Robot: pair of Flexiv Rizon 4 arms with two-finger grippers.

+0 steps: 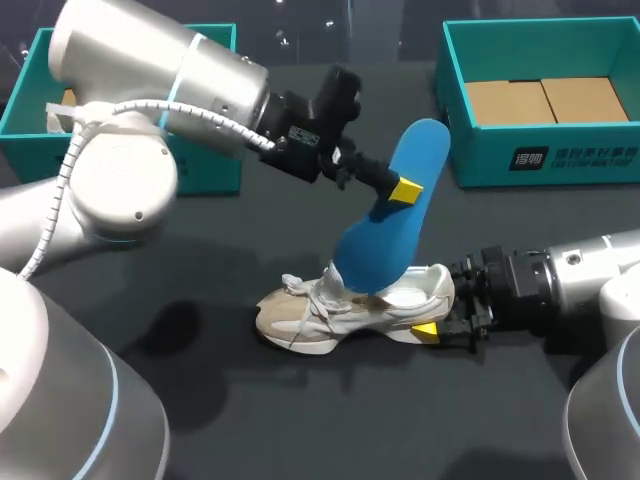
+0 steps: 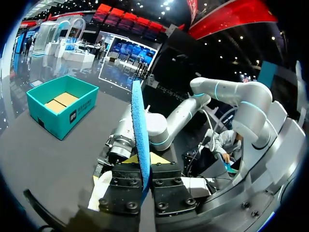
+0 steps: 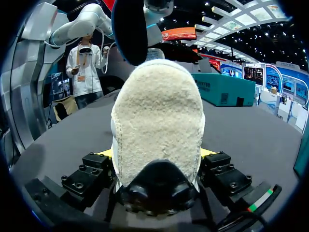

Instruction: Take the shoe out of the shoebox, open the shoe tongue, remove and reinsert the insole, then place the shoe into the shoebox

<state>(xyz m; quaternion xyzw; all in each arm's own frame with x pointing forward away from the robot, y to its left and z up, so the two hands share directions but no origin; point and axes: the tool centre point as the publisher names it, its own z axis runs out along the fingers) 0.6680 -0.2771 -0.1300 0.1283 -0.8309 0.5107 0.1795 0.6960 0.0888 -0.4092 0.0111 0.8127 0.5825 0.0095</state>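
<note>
Dim dark table (image 1: 300,420), soft shadow beside the shoe (image 1: 350,305) (toe side), sheen on left arm (image 1: 150,60).

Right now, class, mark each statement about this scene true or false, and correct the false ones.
1. The left gripper is shut on the blue insole. True.
2. The shoe lies inside a box. False: it stands on the table, outside both boxes.
3. The right gripper grips the shoe at its heel. True.
4. The insole lies flat on the table. False: it is held up at a tilt, its lower end at the shoe's opening.
5. The shoebox on the right holds a second shoe. False: only brown cardboard shows in it.
</note>
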